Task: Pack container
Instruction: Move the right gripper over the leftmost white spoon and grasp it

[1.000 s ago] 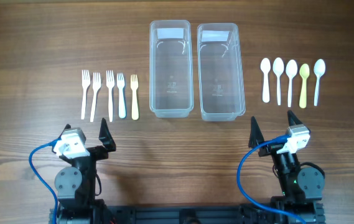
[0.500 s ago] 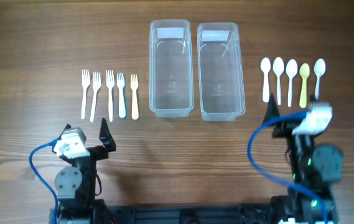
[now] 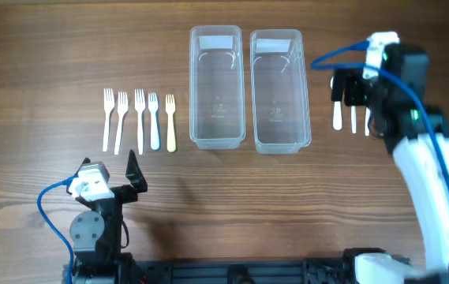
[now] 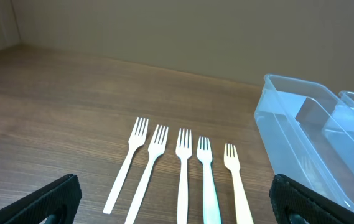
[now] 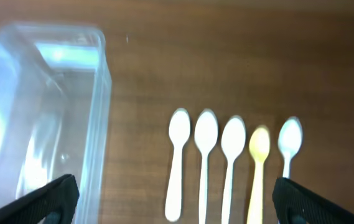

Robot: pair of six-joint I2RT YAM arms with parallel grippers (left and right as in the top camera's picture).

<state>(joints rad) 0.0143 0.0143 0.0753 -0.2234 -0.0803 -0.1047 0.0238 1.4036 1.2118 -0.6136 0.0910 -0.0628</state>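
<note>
- The five spoons (image 5: 231,163) lay side by side on the table (image 5: 226,56) directly under the right gripper (image 5: 174,200). In the right wrist view they filled the lower middle to lower right of the frame.
- Each spoon's long axis ran top to bottom in that frame, with bowls toward the top and handles toward the bottom edge. The jaws opened left to right, so they sat square across the handles.
- The right jaws stood wide apart and empty, touching nothing. All but the rightmost spoon sat between the two tips, so I judged they would need narrowing onto one handle.
- The clear container (image 5: 99,118) sat at the left of the wrist frame, just beside the leftmost spoon. A second container (image 3: 216,87) stood against its far side in the overhead view.
- The right arm was much the nearer to the spoons. The left gripper (image 4: 177,202) hung at the lower left of the overhead frame, facing the forks (image 4: 183,168) but apart from them, its jaws equally wide and empty.
</note>
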